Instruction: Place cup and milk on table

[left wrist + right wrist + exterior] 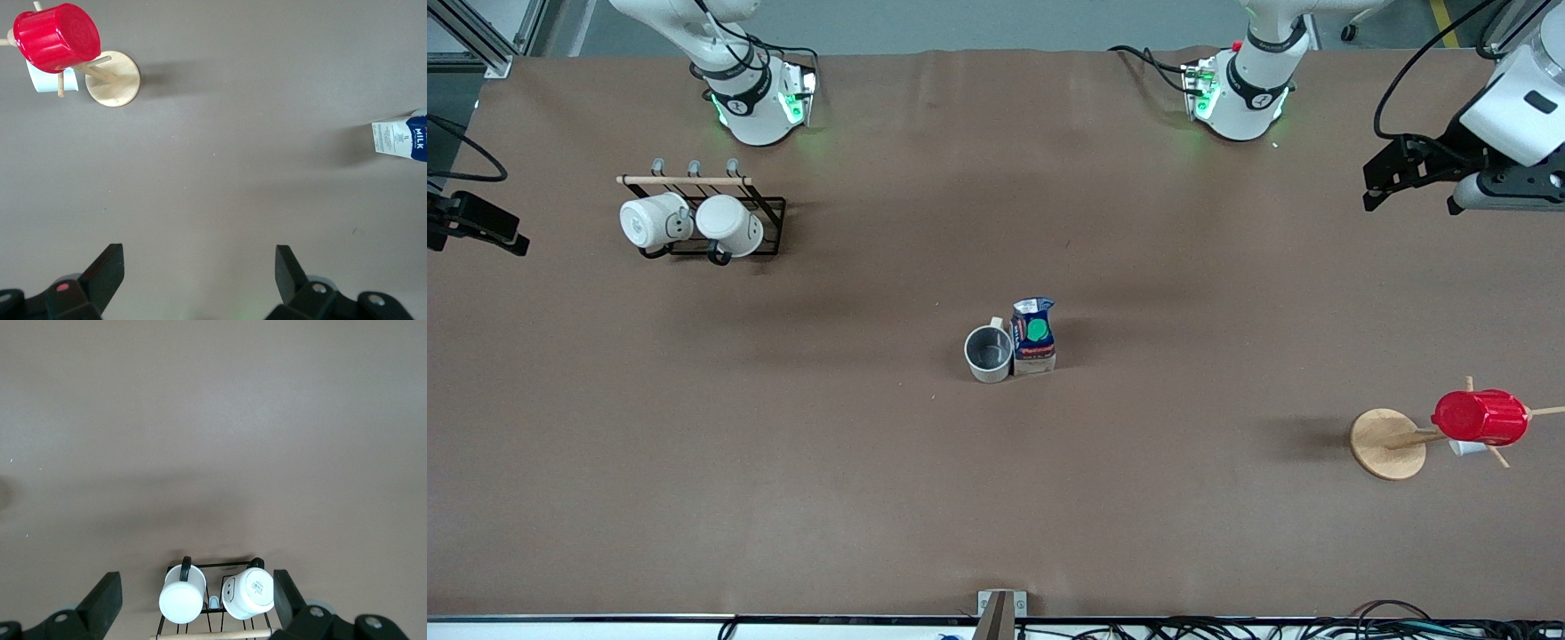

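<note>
The cup [989, 354], cream-beige with a dark grey inside, stands upright on the brown table [783, 462] near its middle. The milk [1034, 336], a dark blue carton with a green cap, stands right beside it, toward the left arm's end. The carton's edge also shows in the left wrist view [402, 138]. My left gripper [1383, 182] is open and empty, up in the air over the left arm's end of the table; its jaws show spread in its wrist view [200, 267]. My right gripper [511, 238] is open and empty over the right arm's end [197, 593].
A black wire rack [765, 209] with two white mugs [654, 220] [729, 225] stands near the right arm's base, under the right gripper [181, 601]. A wooden-disc mug tree [1387, 443] carries a red cup [1480, 416] at the left arm's end [57, 37].
</note>
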Controlling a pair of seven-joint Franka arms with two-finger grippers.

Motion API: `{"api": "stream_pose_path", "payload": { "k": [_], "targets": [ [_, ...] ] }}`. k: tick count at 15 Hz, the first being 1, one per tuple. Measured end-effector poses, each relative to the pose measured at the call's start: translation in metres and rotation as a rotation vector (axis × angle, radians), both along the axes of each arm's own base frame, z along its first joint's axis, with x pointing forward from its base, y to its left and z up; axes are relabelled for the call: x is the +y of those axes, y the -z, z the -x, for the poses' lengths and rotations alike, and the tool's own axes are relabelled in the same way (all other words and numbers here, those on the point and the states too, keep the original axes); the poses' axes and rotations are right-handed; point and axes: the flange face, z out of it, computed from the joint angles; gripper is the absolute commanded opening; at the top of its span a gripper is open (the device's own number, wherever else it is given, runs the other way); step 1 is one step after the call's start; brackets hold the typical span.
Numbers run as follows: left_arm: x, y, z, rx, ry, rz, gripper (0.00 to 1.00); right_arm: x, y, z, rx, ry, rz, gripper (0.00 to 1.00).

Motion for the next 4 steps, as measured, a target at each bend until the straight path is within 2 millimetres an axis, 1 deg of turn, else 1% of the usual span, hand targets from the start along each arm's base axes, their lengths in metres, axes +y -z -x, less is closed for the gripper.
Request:
{"api": "stream_pose_path", "payload": {
  "k": [4],
  "targets": [
    [-0.0016,-0.0026,-0.0011,-0.006,0.002,0.004,1.00,0.0000,0.0001,0.0001,0.001,0.000,0.000,1.00]
  ]
}}
